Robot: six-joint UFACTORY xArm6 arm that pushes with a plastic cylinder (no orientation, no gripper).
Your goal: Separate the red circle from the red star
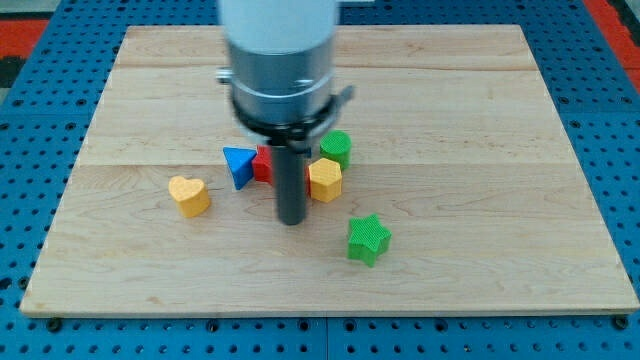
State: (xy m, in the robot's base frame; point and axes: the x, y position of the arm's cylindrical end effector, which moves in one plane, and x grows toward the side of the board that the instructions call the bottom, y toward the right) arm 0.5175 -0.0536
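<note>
Standing upright near the middle of the board (560, 120), slightly toward its bottom edge, my rod ends in my tip (291, 221), which rests on the wood just below a tight cluster of blocks. There is no hand or jaw on this arm, only the straight dark rod under a grey and white housing, so it holds nothing.

The cluster sits just above the tip. A red block (264, 164) shows at the rod's left side, touching the blue triangle (238, 165), which lies on its left. Most of the red is hidden behind the rod, so I cannot tell whether this piece is the circle or the star, nor whether both red blocks are there and still touching. At the rod's right side is a yellow hexagon (325, 179), close against the rod, and just above it, toward the top edge, a green round block (336, 148).

Apart from the cluster, a yellow heart (189, 195) lies toward the left edge, well clear of the triangle. A green star (368, 238) lies to the lower right of the tip, toward the bottom edge, near but not touching the hexagon.

The wooden board rests on a blue perforated table (30, 110).
</note>
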